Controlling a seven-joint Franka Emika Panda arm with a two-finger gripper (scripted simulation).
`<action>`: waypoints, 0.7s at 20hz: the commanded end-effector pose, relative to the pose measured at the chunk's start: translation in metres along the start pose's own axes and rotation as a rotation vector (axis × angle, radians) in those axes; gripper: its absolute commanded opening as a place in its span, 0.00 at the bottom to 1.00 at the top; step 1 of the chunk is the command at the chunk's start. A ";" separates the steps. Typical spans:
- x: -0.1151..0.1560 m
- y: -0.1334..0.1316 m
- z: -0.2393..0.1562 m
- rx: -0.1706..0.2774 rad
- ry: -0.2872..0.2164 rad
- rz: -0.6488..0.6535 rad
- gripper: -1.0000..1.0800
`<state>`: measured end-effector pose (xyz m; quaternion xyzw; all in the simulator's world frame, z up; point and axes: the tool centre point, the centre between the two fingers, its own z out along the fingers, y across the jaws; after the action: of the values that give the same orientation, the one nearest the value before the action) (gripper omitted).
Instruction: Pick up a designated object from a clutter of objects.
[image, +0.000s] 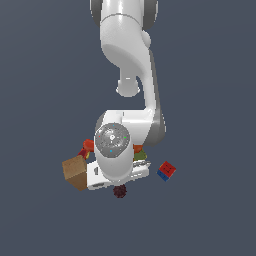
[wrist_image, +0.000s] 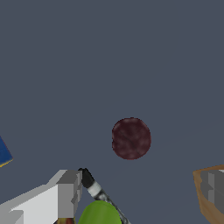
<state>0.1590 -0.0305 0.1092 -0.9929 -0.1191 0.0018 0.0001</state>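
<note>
We see a round, bumpy maroon ball (wrist_image: 131, 138) lying free on the flat grey bench (wrist_image: 109, 52), near the tan box (image: 75, 171); our gripper (wrist_image: 140, 192) holds nothing, fingers spread wide

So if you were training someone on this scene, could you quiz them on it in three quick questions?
1. True or false: the claw is already closed on the dark maroon ball.
2. In the exterior view, which lies on the view's right of the arm: A) the tan box, B) the red-and-blue cube, C) the maroon ball?
3. Fill in: in the wrist view the ball lies on the bare grey ____, touching nothing else.

Key:
1. False. The ball lies free, with the fingers apart from it.
2. B.
3. Floor.
</note>
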 end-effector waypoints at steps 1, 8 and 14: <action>0.005 0.003 0.012 -0.001 0.002 -0.015 0.96; 0.010 0.006 0.030 -0.001 0.004 -0.035 0.96; 0.010 0.006 0.034 0.000 0.002 -0.034 0.96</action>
<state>0.1700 -0.0340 0.0777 -0.9907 -0.1361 0.0004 0.0000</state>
